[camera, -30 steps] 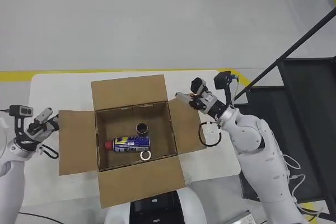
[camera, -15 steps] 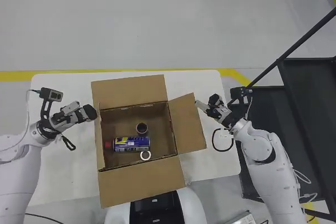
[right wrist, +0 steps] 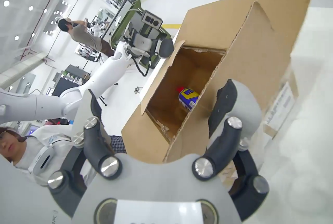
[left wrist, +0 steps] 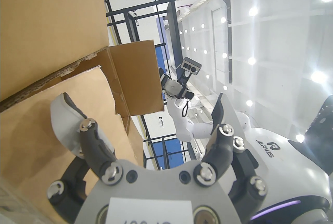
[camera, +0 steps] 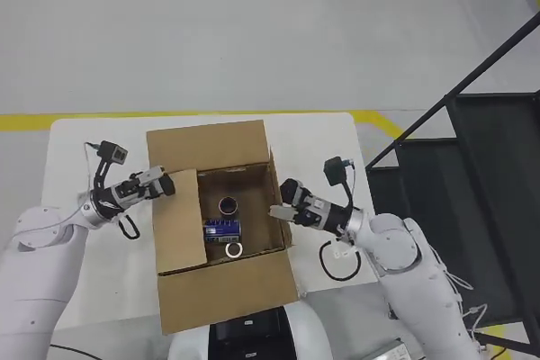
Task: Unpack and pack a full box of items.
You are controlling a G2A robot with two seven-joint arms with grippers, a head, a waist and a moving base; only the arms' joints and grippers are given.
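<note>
Your cardboard box (camera: 218, 297) sits in the middle of the white counter (camera: 90, 144), and both arms are at its side flaps. That suggests you are at the closing step of the packing.

The left pincer (camera: 165, 183) is spread wide and holds nothing. In the left wrist view one pale pad lies flat on the outer face of the left flap (camera: 182, 225). It works as a pushing contact rather than a grip, which suits a broad panel that hinges on its crease. That flap is folded over the left part of the opening.

The right pincer (camera: 282, 202) is also wide and empty, set at the right flap (right wrist: 260, 74). One finger rests on the flap's outer face and the other hangs on the opening side. The flap stands roughly upright, so it likely needs a further push inward. The far and near flaps lie spread outward.

Inside, on the box floor, a spray can (camera: 221, 231) lies on its side — a smooth cylinder with a blue and yellow label and a red cap. Just beyond it stands a small dark round item (camera: 227, 206), and a pale ring (camera: 235, 249) lies on its near side.

The board is plain brown corrugated stock, matte and stiff, with ragged torn edges at the flap corners — expect it to spring back if released early.
</note>
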